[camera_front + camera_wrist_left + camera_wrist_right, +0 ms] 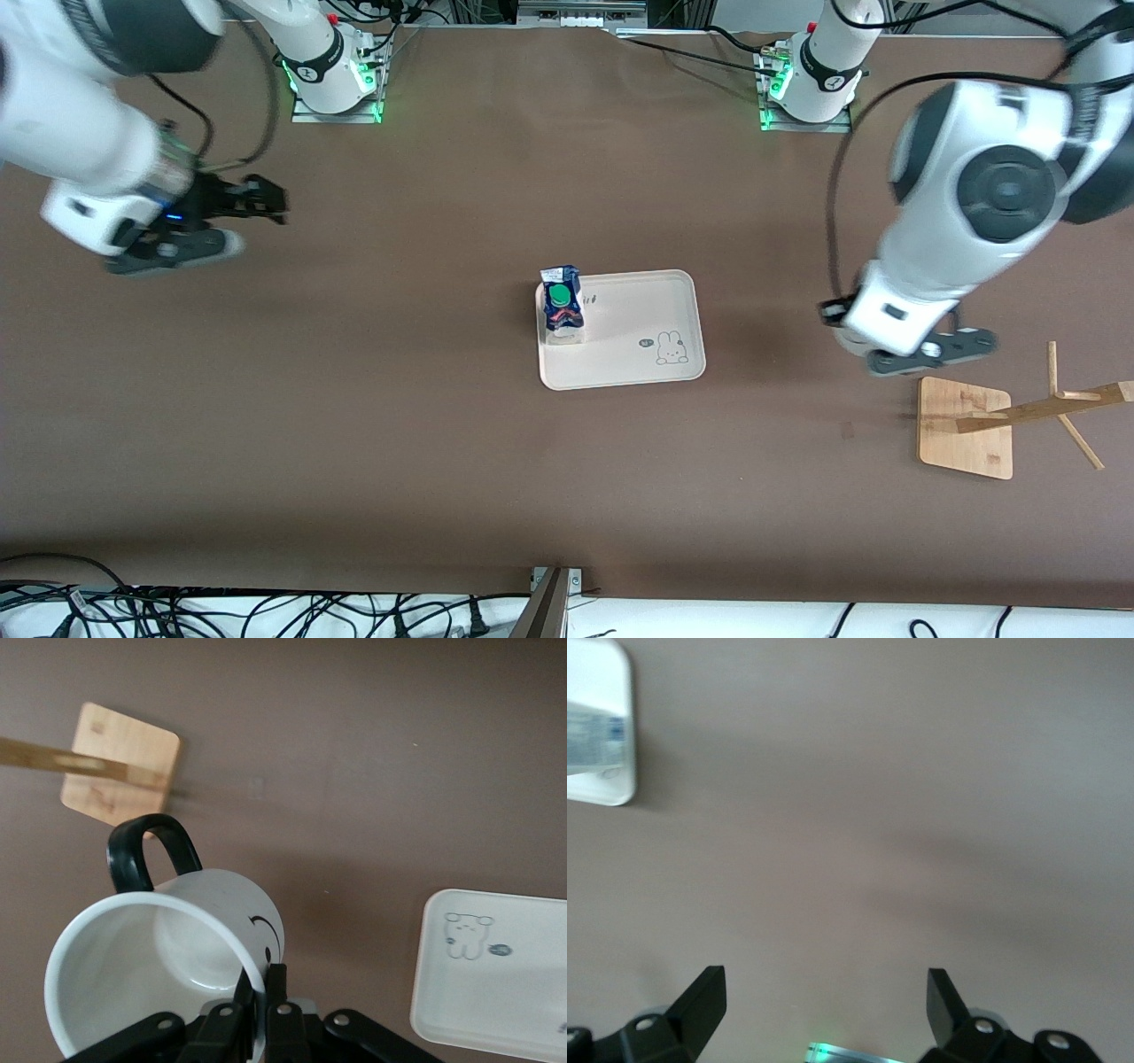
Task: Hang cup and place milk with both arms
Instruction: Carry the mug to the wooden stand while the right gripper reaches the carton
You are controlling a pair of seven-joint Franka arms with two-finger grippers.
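Risk sits with the left gripper (261, 1014): its fingers pinch only the rim wall of the white smiley-face mug (168, 966), held over bare surface (354, 425) near the wooden mug rack (1019, 416). With so thin a pinch, the mug may rotate or slip as its black loop handle (146, 850) meets a peg. The milk carton (563, 301) stands on the cream rabbit-print tray (656, 381); its lettering is unreadable. Well apart, the right gripper (824, 1001) moves, fingers spread and empty.
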